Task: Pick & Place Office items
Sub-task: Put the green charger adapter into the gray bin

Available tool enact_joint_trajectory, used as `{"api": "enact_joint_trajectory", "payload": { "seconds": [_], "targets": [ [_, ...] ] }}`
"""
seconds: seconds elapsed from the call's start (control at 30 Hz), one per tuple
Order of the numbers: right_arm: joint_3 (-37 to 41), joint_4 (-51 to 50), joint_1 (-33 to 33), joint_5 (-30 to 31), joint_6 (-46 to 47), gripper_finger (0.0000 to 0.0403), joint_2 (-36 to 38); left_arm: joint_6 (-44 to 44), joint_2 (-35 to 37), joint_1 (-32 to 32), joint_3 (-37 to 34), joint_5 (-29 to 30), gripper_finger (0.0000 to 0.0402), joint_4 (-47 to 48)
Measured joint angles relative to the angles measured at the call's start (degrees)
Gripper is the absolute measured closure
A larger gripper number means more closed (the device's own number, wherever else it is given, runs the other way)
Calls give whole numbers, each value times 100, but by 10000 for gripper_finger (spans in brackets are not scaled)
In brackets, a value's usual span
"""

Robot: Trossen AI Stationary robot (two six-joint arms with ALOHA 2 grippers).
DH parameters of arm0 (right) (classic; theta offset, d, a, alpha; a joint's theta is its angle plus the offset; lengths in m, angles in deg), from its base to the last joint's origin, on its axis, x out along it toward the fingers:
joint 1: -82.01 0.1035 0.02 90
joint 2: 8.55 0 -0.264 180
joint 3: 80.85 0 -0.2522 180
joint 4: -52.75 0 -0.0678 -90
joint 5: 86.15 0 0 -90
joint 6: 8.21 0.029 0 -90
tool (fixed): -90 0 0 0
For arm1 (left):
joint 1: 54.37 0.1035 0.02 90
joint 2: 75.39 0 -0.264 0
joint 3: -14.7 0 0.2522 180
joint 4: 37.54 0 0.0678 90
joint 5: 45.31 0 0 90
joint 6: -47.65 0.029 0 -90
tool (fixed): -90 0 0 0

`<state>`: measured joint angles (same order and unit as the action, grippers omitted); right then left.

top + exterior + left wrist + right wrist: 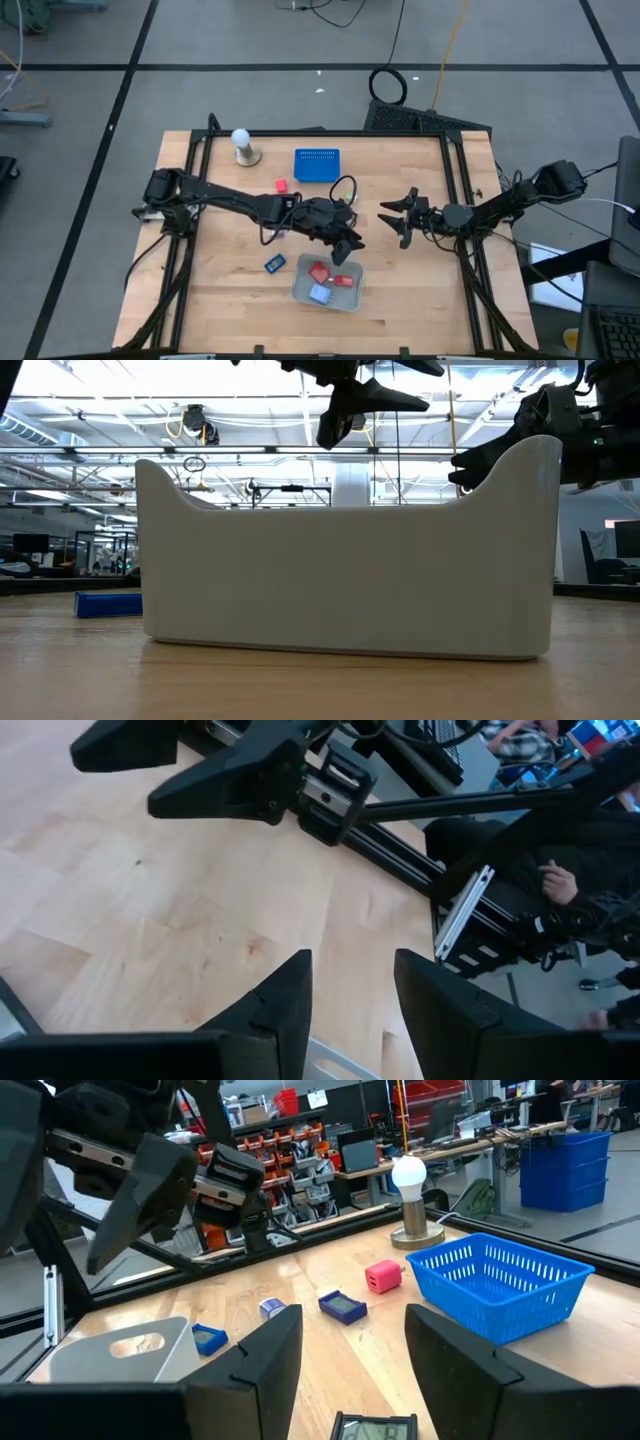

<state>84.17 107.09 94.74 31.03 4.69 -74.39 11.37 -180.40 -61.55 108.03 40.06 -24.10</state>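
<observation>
Red pieces (pixel 320 272), two of them, plus one pale blue piece (pixel 320 294), were already sitting inside the grey tray (pixel 352 303) near the front of the counter (pixel 220 300). So my guess is the sorting was partly done. A dark blue piece (pixel 275 263) lay on the wood just beside the tray on the left arm's side, and another red piece (pixel 282 185) sat farther back, right next to the blue basket (pixel 317 165). The left end effector (pixel 352 247) hung over the tray's back edge, part-way open with nothing between its fingers. The right end effector (pixel 397 222) waited close by, off toward its own side of the counter, with its fingers part-way apart and also empty. If I had to call it, the loose dark blue piece looked like the next pick for the left arm since it was nearest. To do that well, I'd lift clear of the tray wall first, then spread the fingers before going down, not on the way. These bits were tiny next to the fingers, so I'd come straight down with the piece centred and the fingers squared to its flat sides. Closing off-centre would probably just flick it across the wood. I'd also keep away from the right arm, which sat near enough to clip.
</observation>
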Motion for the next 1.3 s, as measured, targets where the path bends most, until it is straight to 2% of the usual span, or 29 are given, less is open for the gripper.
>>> {"api": "enact_joint_trajectory", "payload": {
  "seconds": [0.17, 0.3, 0.4, 0.5, 0.6, 0.67, 0.83, 0.97, 1.07, 1.3],
  "targets": [
    [0, 631, 0, -47, -320, 232, 178, 11, 0, 13, 0, 2, 256, 0],
    [-36, 669, -2, -296, -646, 232, 699, -9, 0, 8, 0, 2, 256, -45],
    [-251, -391, -2, -704, -596, 232, 1289, -14, 0, -9, 0, 3, 256, -187],
    [-641, -2757, -2, -947, -456, 232, 2092, -26, 2, -9, 0, 2, 256, -310],
    [-1239, -5053, 0, -931, -386, 232, 3057, -52, 4, -20, 0, 1, 256, -326],
    [-1485, -6092, 0, -923, -340, 232, 3713, -60, 4, -44, 0, -35, 256, -319],
    [-1583, -6979, 8, -912, -605, 232, 5402, -98, 4, -90, 0, 13, 256, -293],
    [-1573, -7584, 2, -937, -453, 232, 6196, -195, 4, -88, 0, 15, 256, -413],
    [-1585, -7766, 20, -943, -463, 232, 6565, -222, 4, -72, 0, 15, 256, -552],
    [-1258, -7625, 136, -951, -407, 232, 6571, -221, 4, -72, 0, 17, 256, -735]
  ]
}}
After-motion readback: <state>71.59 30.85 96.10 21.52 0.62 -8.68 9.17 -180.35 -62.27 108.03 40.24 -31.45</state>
